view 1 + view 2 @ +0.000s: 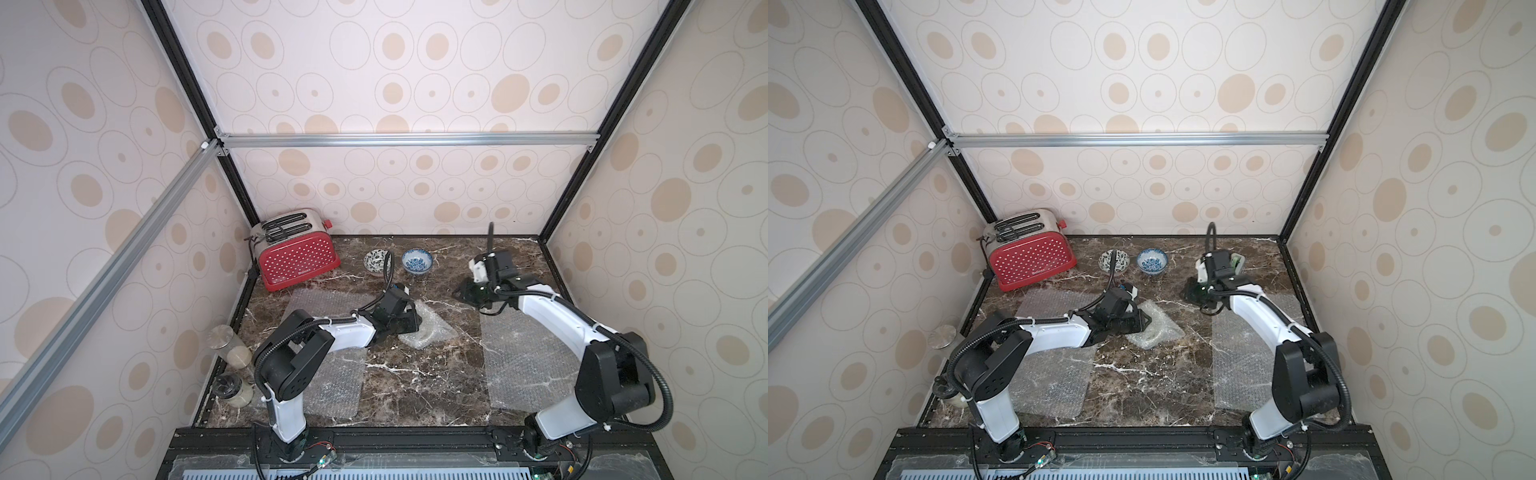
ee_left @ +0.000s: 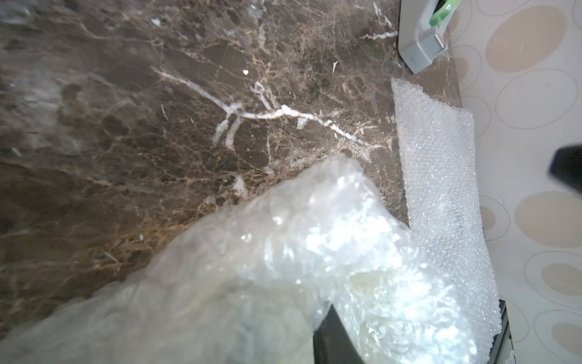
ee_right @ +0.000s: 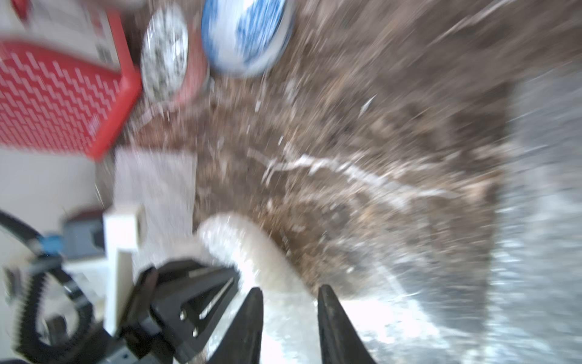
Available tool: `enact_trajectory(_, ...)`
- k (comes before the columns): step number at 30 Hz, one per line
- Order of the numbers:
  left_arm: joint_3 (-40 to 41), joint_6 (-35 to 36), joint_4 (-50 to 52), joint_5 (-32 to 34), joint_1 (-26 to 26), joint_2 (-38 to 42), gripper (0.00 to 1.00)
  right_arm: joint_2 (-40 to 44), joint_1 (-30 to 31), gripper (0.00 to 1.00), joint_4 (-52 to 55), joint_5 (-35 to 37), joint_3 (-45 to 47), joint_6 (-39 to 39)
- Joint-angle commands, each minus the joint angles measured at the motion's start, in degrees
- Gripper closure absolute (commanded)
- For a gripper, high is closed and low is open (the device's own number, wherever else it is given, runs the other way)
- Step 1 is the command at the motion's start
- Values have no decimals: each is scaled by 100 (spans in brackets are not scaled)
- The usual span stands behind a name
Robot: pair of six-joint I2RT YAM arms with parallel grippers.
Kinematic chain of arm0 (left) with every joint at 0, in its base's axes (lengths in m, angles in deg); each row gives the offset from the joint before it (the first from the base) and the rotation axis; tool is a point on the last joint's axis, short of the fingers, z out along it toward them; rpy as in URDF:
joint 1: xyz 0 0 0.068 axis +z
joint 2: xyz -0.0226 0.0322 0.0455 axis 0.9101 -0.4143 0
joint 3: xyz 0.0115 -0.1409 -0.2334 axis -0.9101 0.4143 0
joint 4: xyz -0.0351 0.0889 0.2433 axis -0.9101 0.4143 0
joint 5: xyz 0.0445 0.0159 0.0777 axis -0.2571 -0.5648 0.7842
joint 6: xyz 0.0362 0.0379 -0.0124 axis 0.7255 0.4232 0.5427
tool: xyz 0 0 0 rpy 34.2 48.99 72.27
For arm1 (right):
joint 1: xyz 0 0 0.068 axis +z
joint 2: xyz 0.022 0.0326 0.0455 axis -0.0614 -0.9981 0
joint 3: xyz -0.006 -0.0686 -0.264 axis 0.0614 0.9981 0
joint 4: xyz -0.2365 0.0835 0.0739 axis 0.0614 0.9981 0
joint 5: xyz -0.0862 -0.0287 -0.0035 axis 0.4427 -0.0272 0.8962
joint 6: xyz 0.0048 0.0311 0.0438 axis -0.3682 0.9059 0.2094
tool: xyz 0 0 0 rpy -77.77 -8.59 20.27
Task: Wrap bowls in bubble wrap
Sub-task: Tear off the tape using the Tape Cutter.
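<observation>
The left gripper (image 1: pixel 417 323) is clamped on the nine o'clock edge of a crumpled bubble wrap bundle (image 1: pixel 432 332) at the centre of the table (image 1: pixel 415 374). The right gripper (image 3: pixel 289 291) hovers toward two o'clock with its fingers apart. The leaf-pattern bowl (image 1: pixel 376 262) and the blue bowl (image 1: pixel 417 262) stand unwrapped near twelve. One flat sheet (image 1: pixel 332 390) lies at eight o'clock and another sheet (image 1: pixel 523 365) at four.
</observation>
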Motion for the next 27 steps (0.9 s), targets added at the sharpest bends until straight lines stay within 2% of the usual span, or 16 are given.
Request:
enact_trajectory(1,-187,180,525,-43,-21,-91,75,-11,-750,67,-378,-382,245,248)
enact_trajectory(6,-503,369,850,-122,-24,-121,74,-785,-1543,66,-935,-450,-145,512)
enact_trajectory(13,-862,558,1142,-188,-22,-177,74,-2267,-2137,68,-1024,-453,-1362,661)
enact_trajectory(20,-1073,589,1232,-280,-30,-348,73,-3201,-2315,68,-520,-286,-2573,413)
enact_trajectory(27,-1165,591,1276,-314,-15,-412,73,-3694,-2324,71,-205,-374,-3112,373)
